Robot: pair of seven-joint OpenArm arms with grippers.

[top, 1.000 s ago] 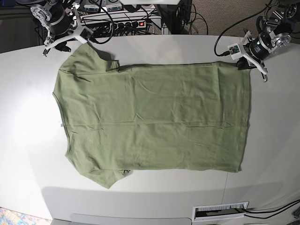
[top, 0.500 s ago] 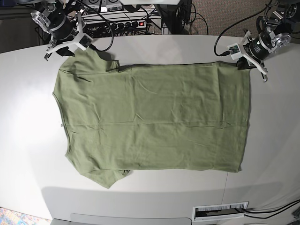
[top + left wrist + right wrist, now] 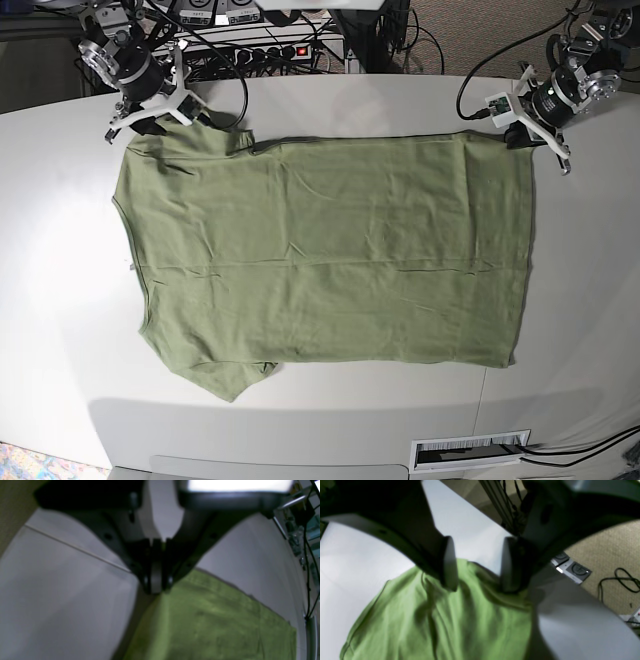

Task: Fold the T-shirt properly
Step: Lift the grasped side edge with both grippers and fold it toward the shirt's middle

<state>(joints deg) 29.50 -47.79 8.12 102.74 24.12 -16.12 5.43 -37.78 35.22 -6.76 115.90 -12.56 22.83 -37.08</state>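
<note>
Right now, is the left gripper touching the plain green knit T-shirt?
Touching. In the left wrist view the left gripper has its jaws shut on the corner of the T-shirt, whose cloth rises into them.

A white table [image 3: 60, 300] with a rounded near edge fills the scene. Beyond its far edge lie beige carpet [image 3: 480, 30], a power strip [image 3: 270, 52] with a red light, and tangled black cables [image 3: 420, 45].
</note>
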